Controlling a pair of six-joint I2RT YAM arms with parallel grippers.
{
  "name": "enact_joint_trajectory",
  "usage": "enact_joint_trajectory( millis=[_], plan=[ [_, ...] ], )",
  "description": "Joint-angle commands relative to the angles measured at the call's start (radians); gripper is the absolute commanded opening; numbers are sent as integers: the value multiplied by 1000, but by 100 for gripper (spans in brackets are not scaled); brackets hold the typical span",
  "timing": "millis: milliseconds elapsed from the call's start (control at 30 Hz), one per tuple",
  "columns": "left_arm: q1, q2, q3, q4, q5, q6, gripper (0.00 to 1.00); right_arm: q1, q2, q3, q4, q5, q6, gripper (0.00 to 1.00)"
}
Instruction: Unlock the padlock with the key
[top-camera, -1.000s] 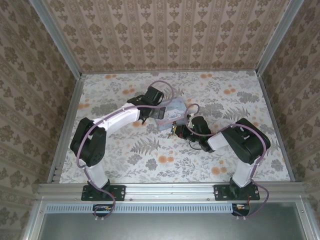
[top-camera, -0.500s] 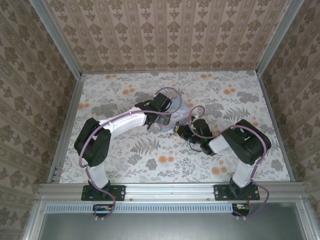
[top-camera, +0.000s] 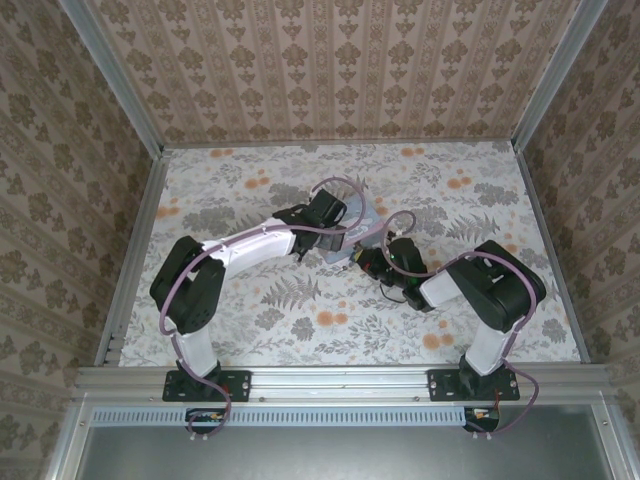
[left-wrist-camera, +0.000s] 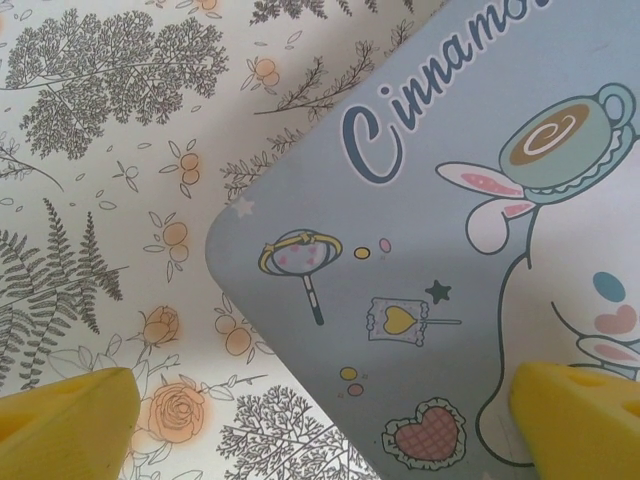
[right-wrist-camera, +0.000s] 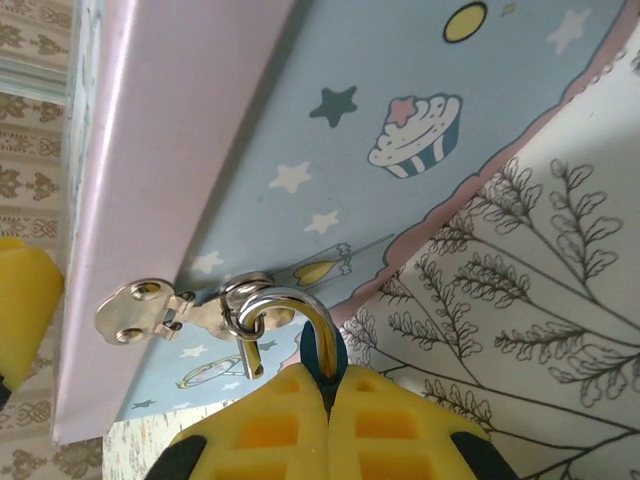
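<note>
Tightly, right tool (right-wrist-camera: 327, 398) pinches padlock (right-wrist-camera: 322, 354) at tin (right-wrist-camera: 400, 90) edge.

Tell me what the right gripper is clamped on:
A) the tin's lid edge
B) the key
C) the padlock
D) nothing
C: in the right wrist view the right gripper is shut on the padlock, whose shackle loops through the hasp.
</note>
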Motion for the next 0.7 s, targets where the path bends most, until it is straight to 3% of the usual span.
enact_joint_trajectory(
  millis=[0,400,667],
  plan=[
    [-3,31,-46,-55,-9,-8,100,-19,-17,8,-14,44,37,0],
    [-4,40,-77,-37,2,-20,100,-40,119,17,186,29,192,0],
    [-4,46,-85,-31,9,-23,100,-74,123,11,176,17,179,0]
  ],
)
